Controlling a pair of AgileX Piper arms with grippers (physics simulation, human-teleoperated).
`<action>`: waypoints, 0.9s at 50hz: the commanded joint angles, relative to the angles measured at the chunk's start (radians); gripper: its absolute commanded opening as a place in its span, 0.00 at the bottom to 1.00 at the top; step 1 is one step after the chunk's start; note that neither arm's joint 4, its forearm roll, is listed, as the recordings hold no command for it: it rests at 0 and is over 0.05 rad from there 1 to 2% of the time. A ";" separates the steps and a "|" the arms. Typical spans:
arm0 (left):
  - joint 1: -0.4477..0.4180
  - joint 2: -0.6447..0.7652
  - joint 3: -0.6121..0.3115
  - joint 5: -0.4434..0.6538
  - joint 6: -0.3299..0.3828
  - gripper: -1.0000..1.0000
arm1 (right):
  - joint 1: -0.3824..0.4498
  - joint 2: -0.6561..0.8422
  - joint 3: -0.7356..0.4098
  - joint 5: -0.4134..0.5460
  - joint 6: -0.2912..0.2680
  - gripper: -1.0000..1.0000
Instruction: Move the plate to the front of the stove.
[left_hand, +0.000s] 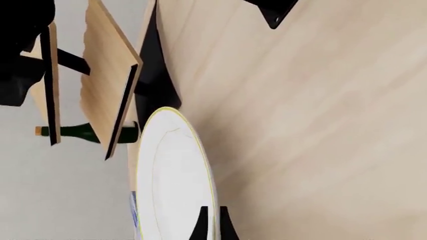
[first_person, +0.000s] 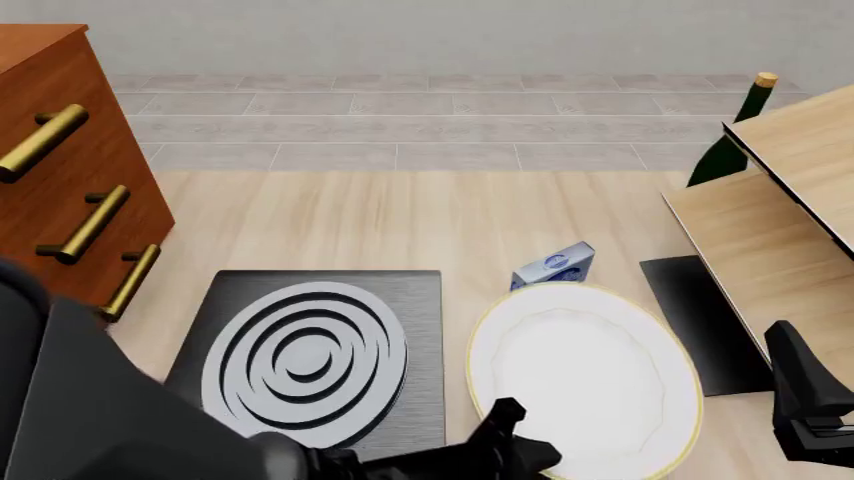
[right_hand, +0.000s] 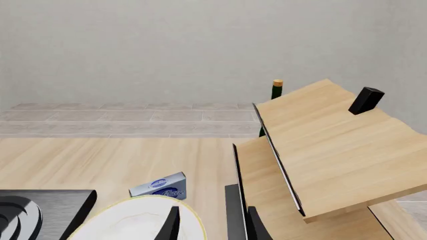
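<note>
Your table (first_person: 400, 215) is pale, matte wood grain, the broadest surface here; on it the stove (first_person: 320, 355), a flat black brushed slab with a round burner of grey and black concentric rings, lies left of centre in the front view; the plate (first_person: 587, 375), a wide white disc with a shallow well and a thin yellow-gold rim, sits just beside the stove's right edge, so in my judgement the move is barely started and the whole carry to the stove's front is left to you.

A drawer cabinet (first_person: 60, 170) of reddish wood with brass bar handles stands at far left; a light wooden shelf unit (first_person: 787, 200) with dark edging stands at right, a narrow black mat (first_person: 701, 320) at its foot.

Your left gripper (left_hand: 212, 225) has its thin black fingers straddling the plate's near rim, one either side, apparently clamped on it; your right gripper (right_hand: 210, 222) holds its fingers apart, gripping nothing, near the plate's right side.

Smaller still: a green bottle (first_person: 734, 135) with a cork-coloured top behind the shelf; a small blue-and-white box (first_person: 554, 268) just beyond the plate.
</note>
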 joint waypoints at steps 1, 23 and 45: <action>0.028 -0.031 0.018 -0.022 0.025 0.00 | 0.000 0.000 0.000 0.000 0.000 1.00; 0.054 -0.068 0.035 -0.025 0.045 0.00 | 0.000 0.000 0.000 0.000 0.000 1.00; 0.089 -0.126 0.038 0.002 0.050 0.00 | 0.000 0.000 0.000 0.000 0.000 1.00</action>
